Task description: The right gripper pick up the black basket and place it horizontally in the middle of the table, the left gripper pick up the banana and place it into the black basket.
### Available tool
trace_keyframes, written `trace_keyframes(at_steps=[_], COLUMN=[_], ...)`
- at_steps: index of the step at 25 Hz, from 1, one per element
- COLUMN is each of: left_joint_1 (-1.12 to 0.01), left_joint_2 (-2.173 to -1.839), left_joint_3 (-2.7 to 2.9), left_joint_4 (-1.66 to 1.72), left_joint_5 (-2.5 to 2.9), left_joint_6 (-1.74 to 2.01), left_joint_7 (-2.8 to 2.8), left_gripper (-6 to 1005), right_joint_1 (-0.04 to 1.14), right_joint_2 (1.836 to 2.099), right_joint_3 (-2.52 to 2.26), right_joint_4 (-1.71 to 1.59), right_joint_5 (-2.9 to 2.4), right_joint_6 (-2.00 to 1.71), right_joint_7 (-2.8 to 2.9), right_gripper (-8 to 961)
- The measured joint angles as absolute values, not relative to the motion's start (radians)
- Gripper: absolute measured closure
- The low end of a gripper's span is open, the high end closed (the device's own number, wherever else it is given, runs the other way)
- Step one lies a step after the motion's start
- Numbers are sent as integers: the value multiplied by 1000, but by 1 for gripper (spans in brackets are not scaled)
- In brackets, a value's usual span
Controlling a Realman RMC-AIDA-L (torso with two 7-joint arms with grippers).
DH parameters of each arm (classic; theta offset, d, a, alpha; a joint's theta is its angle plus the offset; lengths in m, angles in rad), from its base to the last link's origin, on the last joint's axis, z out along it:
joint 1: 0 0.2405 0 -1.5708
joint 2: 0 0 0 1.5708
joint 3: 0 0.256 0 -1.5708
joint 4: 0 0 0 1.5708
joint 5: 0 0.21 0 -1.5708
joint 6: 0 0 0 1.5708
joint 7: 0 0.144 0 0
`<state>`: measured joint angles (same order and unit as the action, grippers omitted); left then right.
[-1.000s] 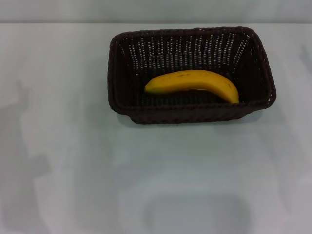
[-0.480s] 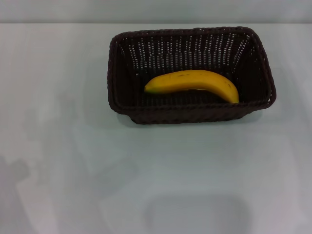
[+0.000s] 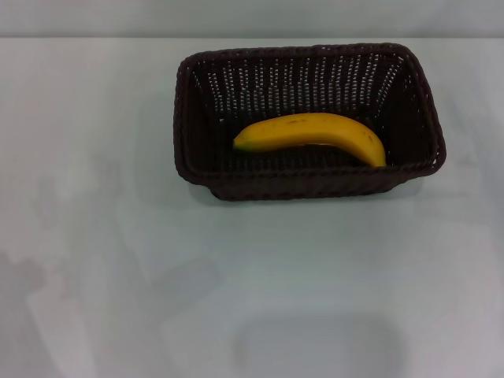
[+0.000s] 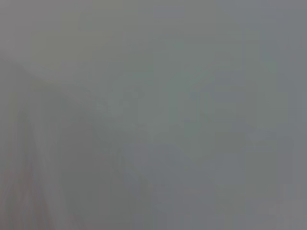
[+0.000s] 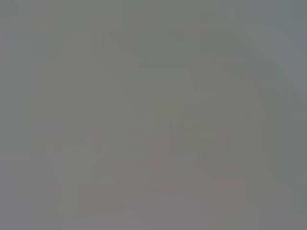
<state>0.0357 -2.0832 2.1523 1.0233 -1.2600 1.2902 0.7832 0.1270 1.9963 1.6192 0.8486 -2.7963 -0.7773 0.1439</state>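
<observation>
We find the banana (image 3: 313, 135) lying inside the black basket (image 3: 309, 186) on the counter (image 3: 118, 260); task apparently complete. Neither arm's jaws visible, both open.

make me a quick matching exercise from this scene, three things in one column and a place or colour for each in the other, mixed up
Things:
1. banana
2. black basket
3. table

Descriptions:
A. plain white surface under everything
B. yellow, lying inside the woven container
C. dark wicker, standing on the far middle of the white surface

Pairs: 1-B, 2-C, 3-A
</observation>
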Motion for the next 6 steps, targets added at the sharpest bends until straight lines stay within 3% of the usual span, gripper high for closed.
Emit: trace_keyframes(at_steps=[6], left_joint_1=[38], left_joint_2=[-2083], left_joint_3=[2153], left_joint_4=[1021], left_joint_5=[-1265], left_joint_6=[1290], left_joint_7=[782], left_gripper=[111], right_joint_1=[119], right_joint_2=[1995], right_joint_3=[1620], right_joint_4=[839], right_joint_5=[-2796], right_joint_6=[-792], right_joint_7=[159], right_gripper=[126])
